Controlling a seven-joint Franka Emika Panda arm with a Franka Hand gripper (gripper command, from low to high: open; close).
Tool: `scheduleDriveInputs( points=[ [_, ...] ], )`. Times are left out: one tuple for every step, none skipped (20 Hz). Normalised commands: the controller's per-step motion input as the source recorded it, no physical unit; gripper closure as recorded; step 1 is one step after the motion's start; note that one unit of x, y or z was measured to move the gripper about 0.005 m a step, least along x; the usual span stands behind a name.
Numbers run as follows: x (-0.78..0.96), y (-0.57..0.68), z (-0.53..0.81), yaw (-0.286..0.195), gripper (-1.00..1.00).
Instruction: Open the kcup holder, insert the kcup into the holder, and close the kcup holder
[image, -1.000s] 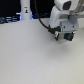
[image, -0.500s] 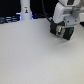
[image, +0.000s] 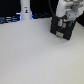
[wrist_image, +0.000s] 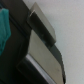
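Black and boxy, the kcup holder sits on the white table at about two o'clock from the middle of the exterior view, close to the table's far edge. Pale grey rectangular panels show on its front face, blurred and hard to separate. The white arm's gripper hangs directly over the block and overlaps its top; from this angle the fingers merge with the dark body, so I cannot tell whether the jaws are apart, together, or clamped on anything. At about eleven o'clock stands a white bottle-like post with a small dark mark, well apart from the holder, against a dark background with a bluish glow at its base.

Only the wrist view brings the holder close: two smooth, flat, pale grey panels with rounded corners, set at a slant, edged by glossy black housing and a thin bright strip along one lower edge. Behind them is plain white table. A green patch at the frame's edge, soft-edged and partly cut off, lies against the black body; it may be the kcup, though it is too blurred to confirm. The exterior view shows a small green patch near the top of the holder.
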Motion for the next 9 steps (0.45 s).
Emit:
scheduleDriveInputs(
  points=[
    [-0.33,0.45,0.41,0.052,-1.0],
    [-0.02,0.31,0.67,0.049,-1.0],
    [0.12,0.15,0.87,0.025,-1.0],
    [0.22,0.06,0.95,0.008,-1.0],
    [0.25,0.07,0.94,0.004,-1.0],
    [0.23,0.04,0.82,-0.003,-1.0],
    [0.19,0.04,0.77,-0.004,-1.0],
    [0.11,0.24,0.98,-0.006,-1.0],
    [0.1,0.2,0.95,-0.008,-1.0]
  ],
)
